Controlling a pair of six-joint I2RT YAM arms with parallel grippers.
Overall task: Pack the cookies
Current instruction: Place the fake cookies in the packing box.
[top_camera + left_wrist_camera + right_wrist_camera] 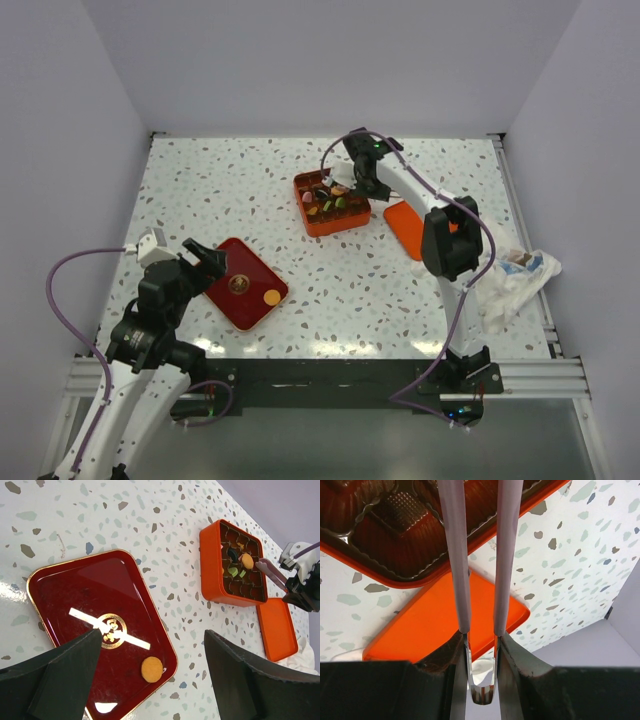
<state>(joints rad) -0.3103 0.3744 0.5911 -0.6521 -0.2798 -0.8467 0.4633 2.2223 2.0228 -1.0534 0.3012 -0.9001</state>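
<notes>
Several cookies (330, 203) sit in compartments of the orange box (210, 565); one orange cookie (151, 669) lies on the red tray (60, 590). My right gripper (481, 652) clamps tongs (456, 555) over the box — my left gripper (151, 642) hangs spread wide above the tray.

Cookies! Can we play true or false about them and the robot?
1. One orange cookie lies on the tray. True.
2. The lid is on the box. False: it lies beside the box.
3. The right pincer holds tongs. True.
4. The left pincer grips a cookie. False: it is open and empty.
</notes>
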